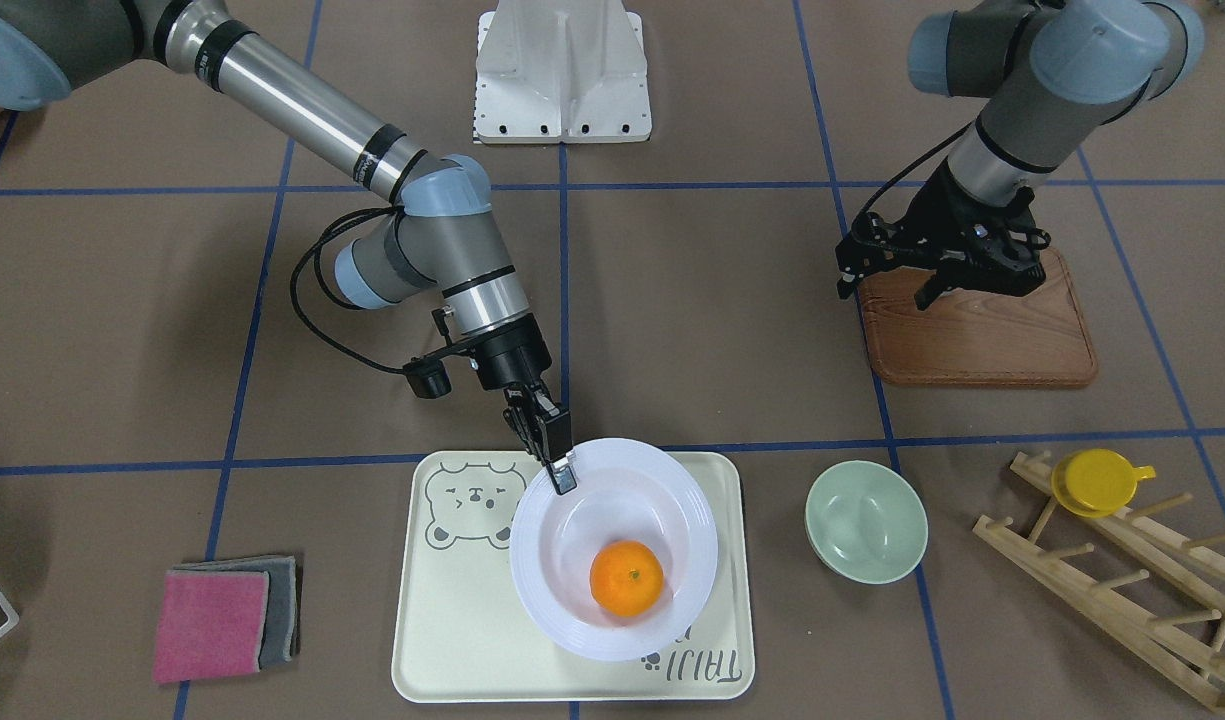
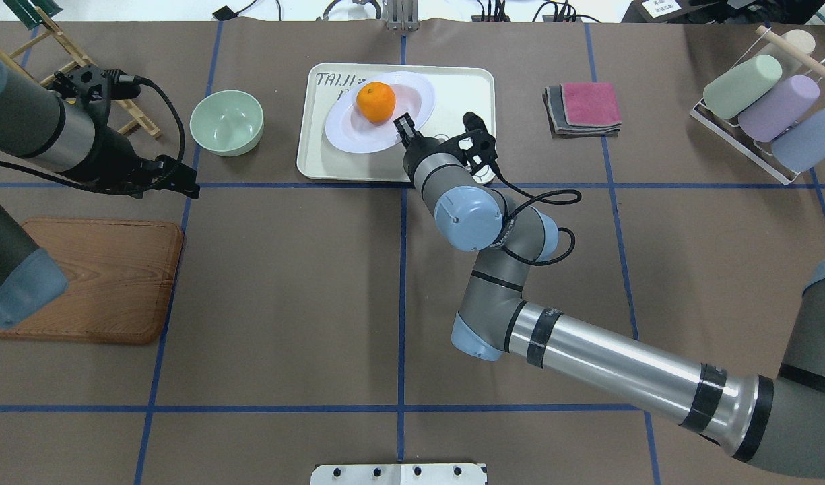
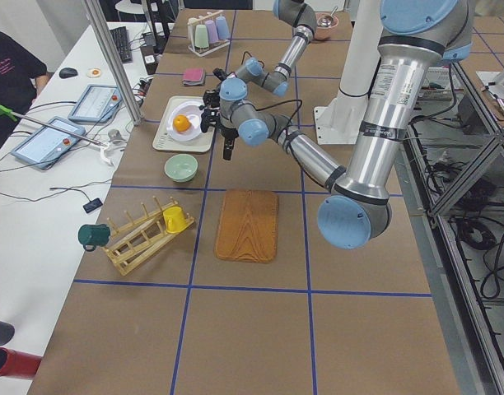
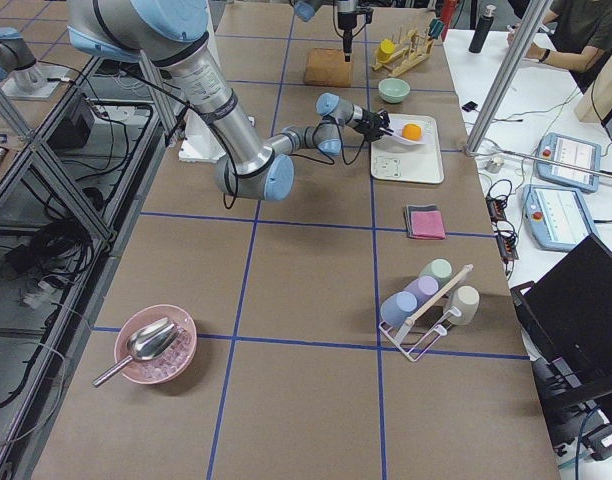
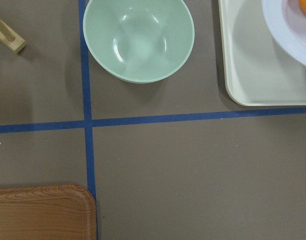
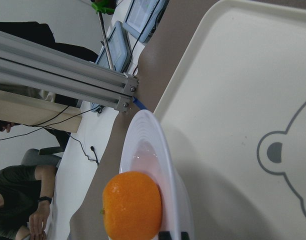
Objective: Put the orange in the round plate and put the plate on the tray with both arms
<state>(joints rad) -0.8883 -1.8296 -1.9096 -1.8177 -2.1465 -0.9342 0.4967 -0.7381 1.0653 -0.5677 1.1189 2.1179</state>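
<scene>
The orange (image 1: 627, 577) lies in the sunken centre of the white round plate (image 1: 662, 480). The plate is over the cream tray (image 1: 442, 640) with the bear drawing, and it looks tilted. My right gripper (image 1: 564, 480) is shut on the plate's rim at the side nearest the robot. The right wrist view shows the orange (image 6: 132, 204) and the plate's rim (image 6: 158, 145) above the tray (image 6: 243, 100). My left gripper (image 1: 887, 293) hangs open and holds nothing, above the wooden board's (image 1: 977, 330) edge and well away from the plate.
A pale-green bowl (image 1: 866, 521) sits beside the tray. A wooden rack with a yellow cup (image 1: 1102, 482) stands beyond it. Folded pink and grey cloths (image 1: 222, 615) lie on the tray's other side. A wire rack of cups (image 2: 762, 108) is far right overhead. People sit at the side desks.
</scene>
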